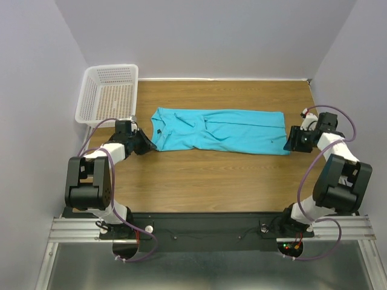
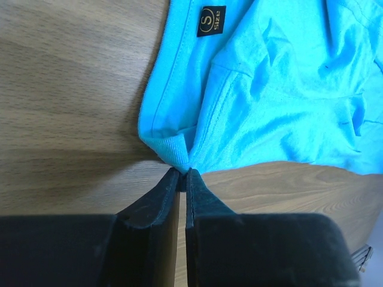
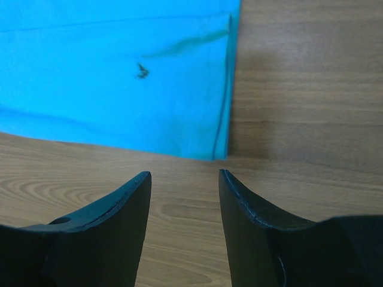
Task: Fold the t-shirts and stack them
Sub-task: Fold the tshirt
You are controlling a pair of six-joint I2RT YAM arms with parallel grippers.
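A turquoise-blue t-shirt (image 1: 221, 131) lies folded lengthwise in a long strip across the middle of the wooden table, neck end to the left. My left gripper (image 2: 182, 171) is shut on the shirt's near left corner (image 2: 173, 149), just below the collar with its dark size label (image 2: 210, 21). At the other end my right gripper (image 3: 184, 174) stands open just short of the shirt's near right hem corner (image 3: 220, 149), with bare wood between its fingers. From above, the left gripper (image 1: 147, 145) and right gripper (image 1: 291, 142) sit at the two ends.
A white mesh basket (image 1: 107, 93) stands at the back left, partly over the table's edge. Grey walls close in on the left, back and right. The table's bare wood (image 1: 211, 181) stretches between the shirt and the arm bases.
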